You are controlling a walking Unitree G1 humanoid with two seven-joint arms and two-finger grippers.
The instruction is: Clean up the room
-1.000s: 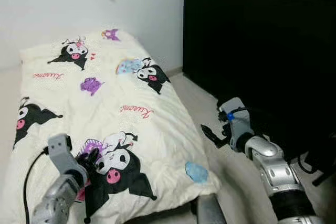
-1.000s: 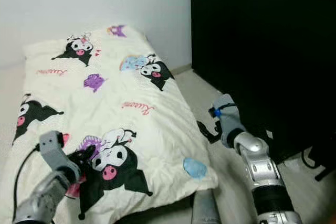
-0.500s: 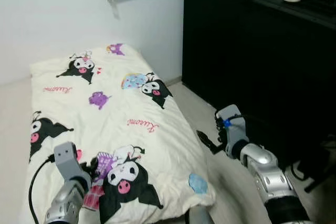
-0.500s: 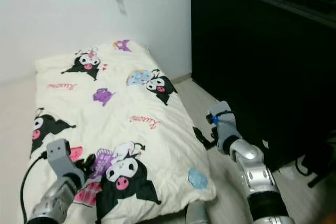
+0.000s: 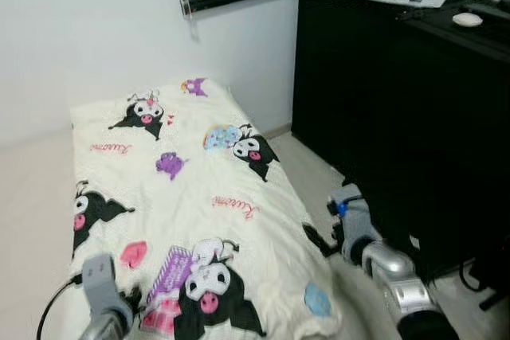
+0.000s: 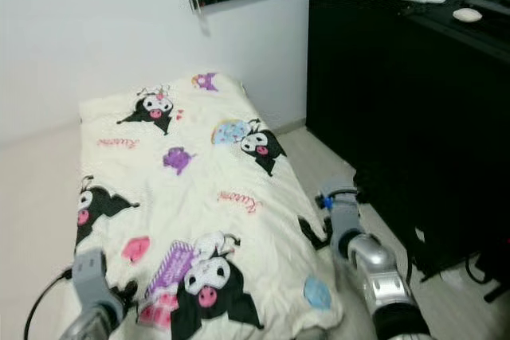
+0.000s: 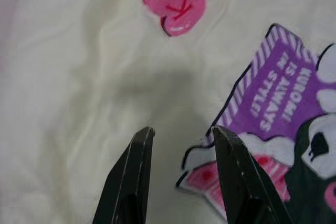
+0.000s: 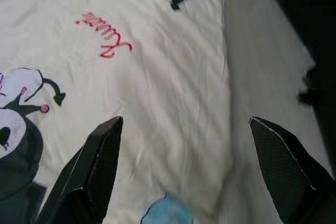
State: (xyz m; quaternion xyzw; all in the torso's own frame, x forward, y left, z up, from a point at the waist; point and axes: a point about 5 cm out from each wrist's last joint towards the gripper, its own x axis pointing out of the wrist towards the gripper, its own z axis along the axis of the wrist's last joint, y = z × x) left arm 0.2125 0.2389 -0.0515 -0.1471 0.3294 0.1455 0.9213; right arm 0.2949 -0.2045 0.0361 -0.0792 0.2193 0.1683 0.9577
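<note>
From our left eye we see the big cream blanket [image 5: 191, 220] spread flat on a bed, between the white wall [image 5: 88, 29] and the black counter [image 5: 398, 93]. It has cartoon pictures all over it. Our left tool [image 5: 131, 304] is low over the near end of the blanket, and our right tool [image 5: 317, 238] is by the blanket's right edge.

From our right eye the blanket looks soft and floppy. We think it is light but wide, so it will sag and drag if we lift one spot.

From our left wrist, the two fingers [image 7: 131, 177] are a little apart, just over the cloth, holding nothing.

From our right wrist, the fingers [image 8: 92, 169] are spread wide above the blanket's edge by the bare floor [image 8: 262, 51]. We think the edge or a corner is the best place to pinch.
</note>
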